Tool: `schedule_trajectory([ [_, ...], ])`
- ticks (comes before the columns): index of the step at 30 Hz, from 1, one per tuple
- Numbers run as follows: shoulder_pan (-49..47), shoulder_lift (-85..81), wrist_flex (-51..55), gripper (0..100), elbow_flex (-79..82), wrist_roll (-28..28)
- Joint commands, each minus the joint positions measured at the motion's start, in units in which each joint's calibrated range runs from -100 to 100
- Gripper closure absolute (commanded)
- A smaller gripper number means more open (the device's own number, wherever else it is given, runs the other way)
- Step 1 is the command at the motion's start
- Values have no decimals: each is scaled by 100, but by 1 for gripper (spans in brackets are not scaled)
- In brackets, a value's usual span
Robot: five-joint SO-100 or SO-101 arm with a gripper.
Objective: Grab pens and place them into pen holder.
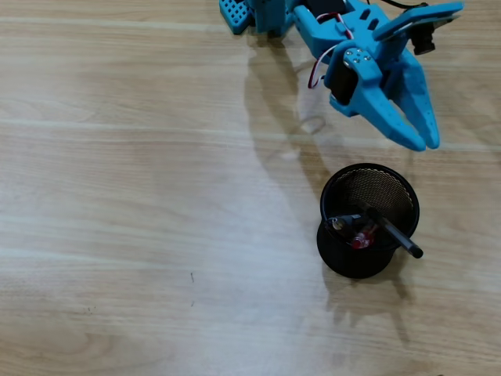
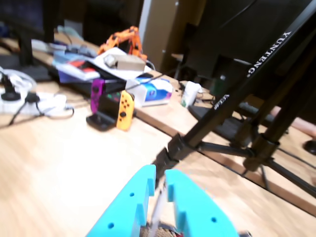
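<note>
Pens standing in the round black wire-mesh pen holder (image 1: 368, 221), bright blue two-finger gripper (image 1: 423, 141) hovering just beyond it.

In the overhead view the holder sits on the pale wood-grain table (image 1: 141, 196) toward its right edge, with a black pen (image 1: 393, 233), a red pen (image 1: 359, 240) and a grey-and-clear pen (image 1: 340, 223) leaning inside; a fourth cannot be made out. The gripper's jaws are nearly together and hold nothing. The whole left and centre of the table lies open. In the wrist view a black tripod leg (image 2: 256, 74) reads "YUNTENG"; an orange-and-purple game console (image 2: 111, 106) stands at the far edge.
</note>
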Motion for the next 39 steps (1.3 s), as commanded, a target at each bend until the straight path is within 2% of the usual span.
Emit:
schedule_trajectory([
  [1,84,-1023,139,98,696,282],
  [4,212,-1745,1159,98,1212,445],
  [7,404,-2535,2808,98,1493,743],
  [13,1026,-3826,6225,98,1601,1717],
  [14,1254,-4182,6781,98,1764,2052],
  [19,1711,-5142,7045,98,2805,2670],
  [31,2077,-7707,7045,98,5502,3528],
  [39,2086,-9236,7109,98,6787,3696],
])
